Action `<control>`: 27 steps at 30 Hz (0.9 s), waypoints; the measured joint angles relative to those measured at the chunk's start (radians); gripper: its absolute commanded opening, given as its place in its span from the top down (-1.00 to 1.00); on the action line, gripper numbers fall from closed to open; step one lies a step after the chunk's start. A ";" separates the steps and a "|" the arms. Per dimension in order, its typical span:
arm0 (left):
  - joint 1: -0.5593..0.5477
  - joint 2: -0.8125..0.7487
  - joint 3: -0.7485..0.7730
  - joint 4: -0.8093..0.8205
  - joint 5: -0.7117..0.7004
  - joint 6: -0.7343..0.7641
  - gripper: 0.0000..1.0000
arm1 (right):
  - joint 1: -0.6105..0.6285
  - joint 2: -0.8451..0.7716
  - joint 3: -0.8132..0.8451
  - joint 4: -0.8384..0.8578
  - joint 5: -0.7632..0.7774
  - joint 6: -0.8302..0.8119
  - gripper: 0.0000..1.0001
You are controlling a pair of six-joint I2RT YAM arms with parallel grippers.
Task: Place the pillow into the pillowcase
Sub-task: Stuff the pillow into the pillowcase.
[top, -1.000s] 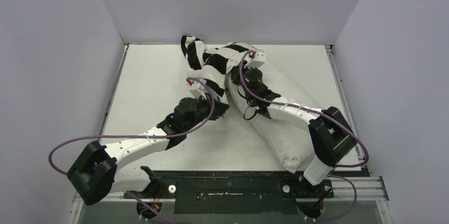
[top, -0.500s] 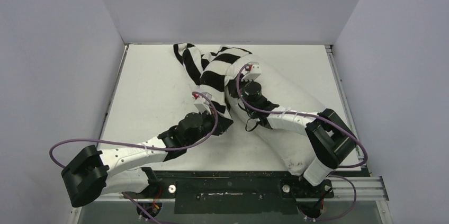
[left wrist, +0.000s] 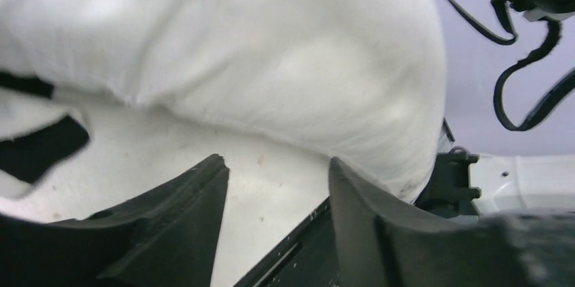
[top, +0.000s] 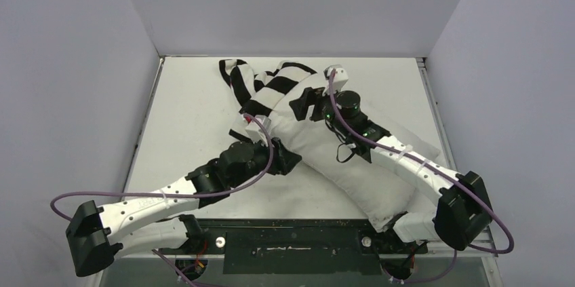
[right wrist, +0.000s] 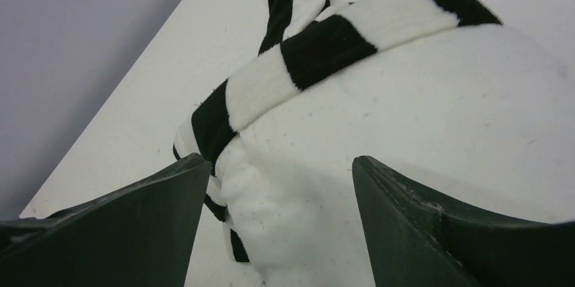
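Grey walls box a white table (top: 183, 124) where the left gripper (left wrist: 274, 163) and right gripper (right wrist: 278, 159) both gape empty. Just ahead lies the pillow (top: 352, 171), with only its far end capped by the pillowcase (top: 268, 90) (bunched, its hem hard to trace). Sleeving looks barely begun. The likely next move is to regrip that hem and draw it toward the arms.

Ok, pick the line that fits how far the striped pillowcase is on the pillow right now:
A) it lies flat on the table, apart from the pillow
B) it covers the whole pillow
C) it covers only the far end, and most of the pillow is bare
C: the pillowcase wraps only the far end of the pillow; the rest of the white cushion lies uncovered.
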 measured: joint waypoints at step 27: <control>0.467 0.450 0.565 -0.197 0.161 0.479 -0.45 | -0.498 0.646 0.737 -0.702 -0.700 -0.426 -0.36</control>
